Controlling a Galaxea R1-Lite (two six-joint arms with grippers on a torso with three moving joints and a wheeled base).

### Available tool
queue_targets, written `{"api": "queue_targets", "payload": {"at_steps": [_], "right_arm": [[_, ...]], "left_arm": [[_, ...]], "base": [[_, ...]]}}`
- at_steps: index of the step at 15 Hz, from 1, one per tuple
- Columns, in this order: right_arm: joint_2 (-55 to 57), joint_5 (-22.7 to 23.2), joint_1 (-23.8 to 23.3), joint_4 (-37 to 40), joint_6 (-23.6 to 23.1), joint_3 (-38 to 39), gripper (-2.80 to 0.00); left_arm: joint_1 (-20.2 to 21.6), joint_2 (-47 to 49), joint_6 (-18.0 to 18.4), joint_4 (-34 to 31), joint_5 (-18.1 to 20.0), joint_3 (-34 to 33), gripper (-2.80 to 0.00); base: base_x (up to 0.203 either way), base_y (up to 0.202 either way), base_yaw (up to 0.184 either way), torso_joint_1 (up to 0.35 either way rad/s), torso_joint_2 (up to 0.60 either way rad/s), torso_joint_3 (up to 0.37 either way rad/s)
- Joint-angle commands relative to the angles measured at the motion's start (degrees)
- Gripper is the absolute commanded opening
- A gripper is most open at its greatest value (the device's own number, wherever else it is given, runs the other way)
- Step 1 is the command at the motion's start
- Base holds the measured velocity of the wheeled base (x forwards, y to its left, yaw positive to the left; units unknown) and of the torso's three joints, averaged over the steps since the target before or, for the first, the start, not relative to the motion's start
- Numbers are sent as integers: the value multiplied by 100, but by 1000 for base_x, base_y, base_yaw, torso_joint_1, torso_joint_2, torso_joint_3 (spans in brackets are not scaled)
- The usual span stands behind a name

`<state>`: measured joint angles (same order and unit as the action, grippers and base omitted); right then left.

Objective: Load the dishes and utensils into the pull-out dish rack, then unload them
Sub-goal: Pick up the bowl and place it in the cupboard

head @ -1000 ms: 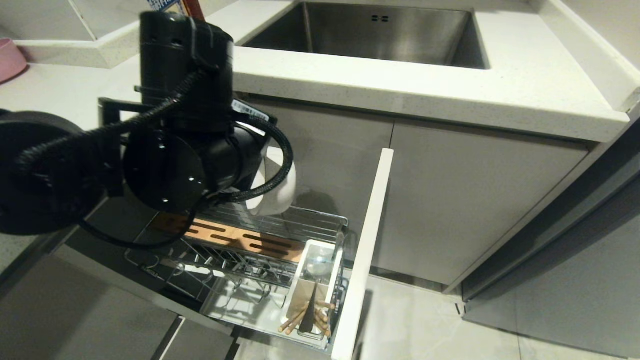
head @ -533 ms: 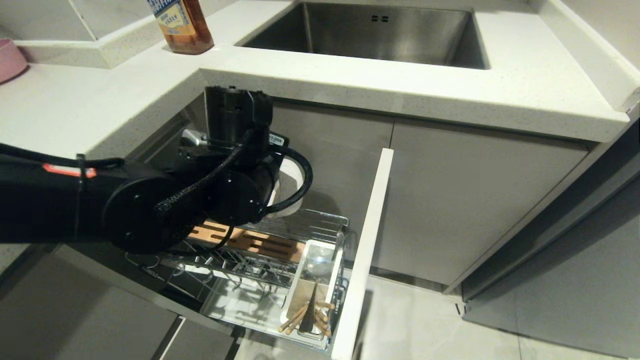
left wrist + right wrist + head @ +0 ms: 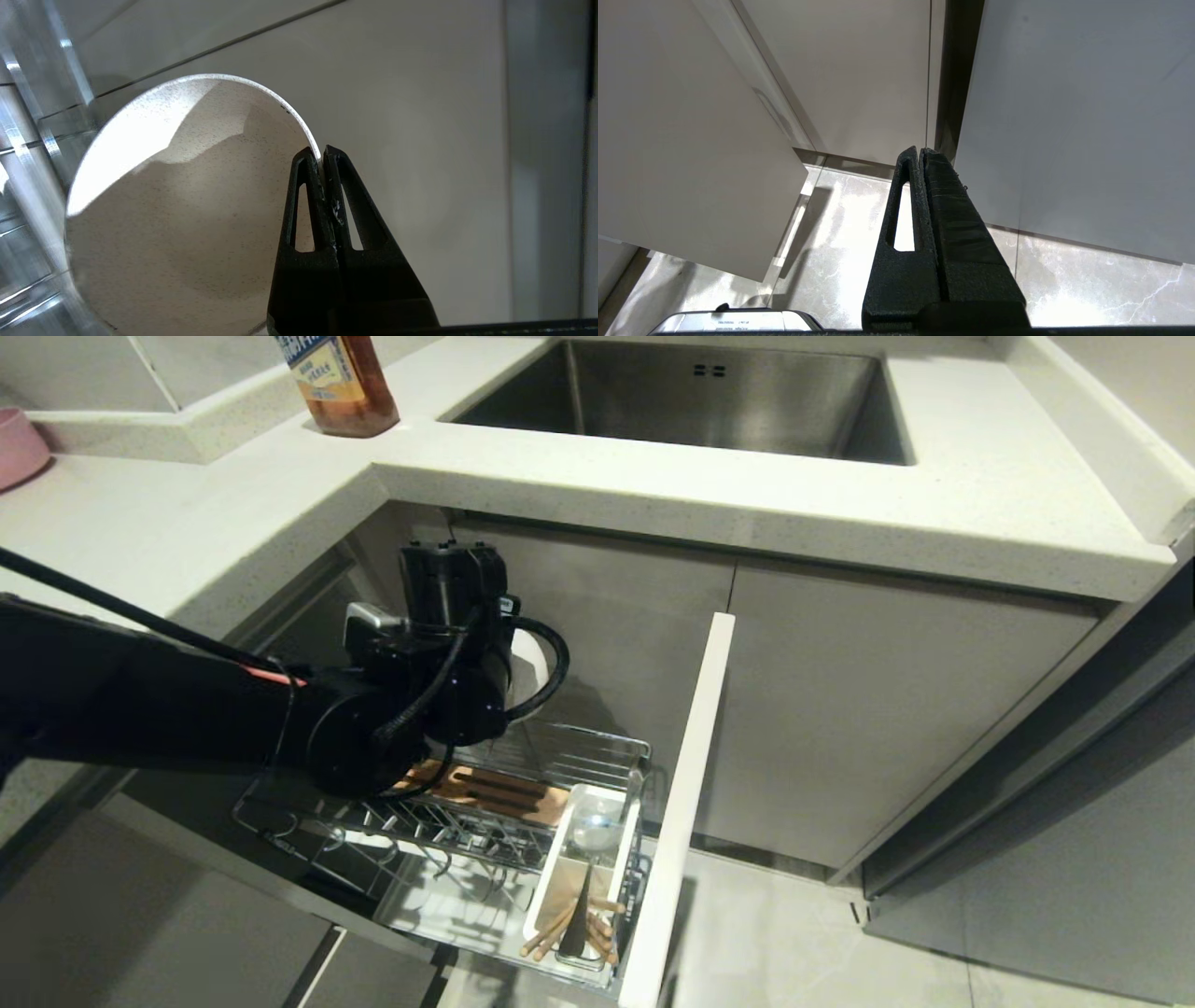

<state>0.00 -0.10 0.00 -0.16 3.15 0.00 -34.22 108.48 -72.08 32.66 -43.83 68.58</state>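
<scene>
A cream-white speckled bowl [image 3: 187, 210] hangs on edge above the back of the pull-out dish rack [image 3: 579, 747], my left gripper [image 3: 321, 154] shut on its rim. From the head view my left arm [image 3: 373, 737] covers most of the bowl [image 3: 534, 663], and only a sliver shows. The wooden chopsticks [image 3: 551, 933] and the metal spoon [image 3: 581, 901] stand in the rack's white utensil holder [image 3: 627, 859]. My right gripper [image 3: 920, 151] is shut with nothing in it, parked over the floor.
The tall pale cabinet front [image 3: 686, 784] stands at the rack's right end. The counter [image 3: 980, 495] overhangs the rack, with the steel sink [image 3: 709, 392], a brown bottle [image 3: 336, 383] and a pink dish [image 3: 14, 443] on or in it.
My left arm has dropped from near the camera to under the counter's edge, carrying the bowl down toward the back of the rack. The bottle has come into sight.
</scene>
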Motion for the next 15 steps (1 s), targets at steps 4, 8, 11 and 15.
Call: {"api": "queue_targets", "payload": {"at_steps": [4,8,11,15], "right_arm": [[9,1,0,-2,1,0,-280],[0,1,0,-2,1,0,-280],[0,1,0,-2,1,0,-280],[4,1,0,-2,1,0,-280]], "left_arm": [[9,-3,-45,944,-51,-495,-280],[-6,-46,-11,2325,-53,-1240,-280],[-6,-72,-25,2637,-76,-1495,-280],[-126,-10,-10,3634,-116,-1986,-280]], "base": [[0,0,0,0,0,0],[0,0,0,0,0,0],[0,0,0,0,0,0],[0,0,0,0,0,0]]}}
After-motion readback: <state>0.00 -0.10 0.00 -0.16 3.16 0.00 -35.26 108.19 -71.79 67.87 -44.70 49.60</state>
